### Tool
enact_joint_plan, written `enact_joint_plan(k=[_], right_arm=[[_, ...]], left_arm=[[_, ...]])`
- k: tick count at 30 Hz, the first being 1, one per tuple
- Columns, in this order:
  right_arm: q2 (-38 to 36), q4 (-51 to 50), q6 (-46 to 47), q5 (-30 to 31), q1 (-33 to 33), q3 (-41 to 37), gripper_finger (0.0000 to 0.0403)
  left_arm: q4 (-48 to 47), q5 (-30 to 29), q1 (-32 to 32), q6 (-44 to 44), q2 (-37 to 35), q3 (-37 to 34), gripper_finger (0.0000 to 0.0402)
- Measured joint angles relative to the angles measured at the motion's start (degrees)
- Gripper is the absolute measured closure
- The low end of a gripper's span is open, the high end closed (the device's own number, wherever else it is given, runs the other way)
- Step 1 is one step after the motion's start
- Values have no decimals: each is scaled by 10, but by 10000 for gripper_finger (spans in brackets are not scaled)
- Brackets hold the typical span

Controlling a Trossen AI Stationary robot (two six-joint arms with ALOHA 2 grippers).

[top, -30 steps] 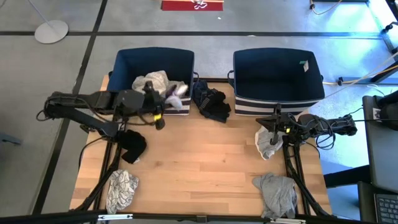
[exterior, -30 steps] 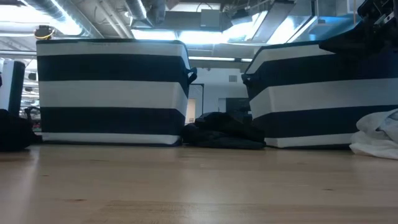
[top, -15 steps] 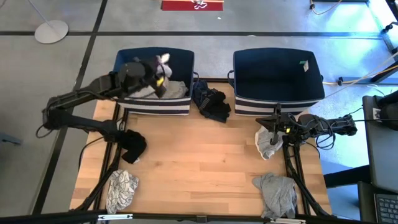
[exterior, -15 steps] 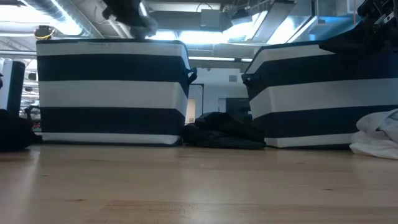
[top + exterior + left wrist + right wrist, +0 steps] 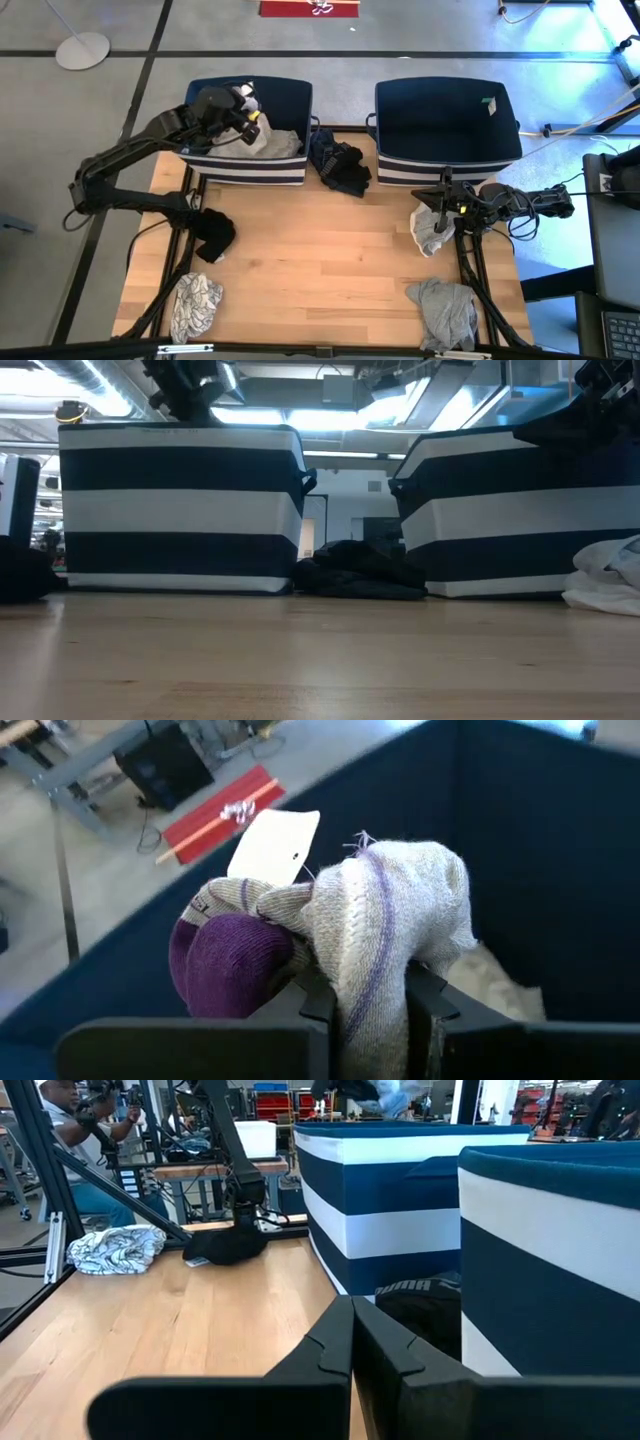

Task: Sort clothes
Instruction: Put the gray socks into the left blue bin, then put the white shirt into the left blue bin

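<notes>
My left gripper (image 5: 246, 104) is above the left navy bin (image 5: 200, 95), shut on a cream sock with a purple toe (image 5: 380, 920); a white tag (image 5: 270, 845) sticks up behind the sock. In the low view the left arm (image 5: 185, 385) shows above that bin's rim. Cream clothes (image 5: 268, 140) lie in the bin. My right gripper (image 5: 438, 200) is shut and empty, well above the table's right side, beside a white garment (image 5: 430, 232). A black garment (image 5: 338, 165) lies between the bins. My left gripper pinches the sock's bunched middle (image 5: 362, 982) between its two fingers. The sock's purple toe (image 5: 235, 955) and cream end (image 5: 420, 885) bulge out past the fingertips. The sock is lifted clear, above the bin's inside.
The right navy bin (image 5: 445, 120) stands at the far right. A black garment (image 5: 213, 234) lies at the table's left, a grey-white patterned one (image 5: 197, 303) at the near left, and a grey one (image 5: 445, 310) at the near right. The table's middle (image 5: 320, 260) is bare wood.
My left gripper has gone slightly down and toward the table's far edge with the sock, from in front of the left bin's near wall to above the bin's inside. The sock has stayed in its hold.
</notes>
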Motion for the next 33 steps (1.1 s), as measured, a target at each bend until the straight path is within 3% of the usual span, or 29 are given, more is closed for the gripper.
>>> enact_joint_plan(k=[7,21,33], right_arm=[[0,0,-1,0,0,0,395],[0,-1,-1,0,0,0,395],[0,-1,-1,0,0,0,395]], left_arm=[[-40,10,18,-5,25,0,341],[-111,20,18,-18,67,0,193],[-116,35,-4,-5,10,28,175]])
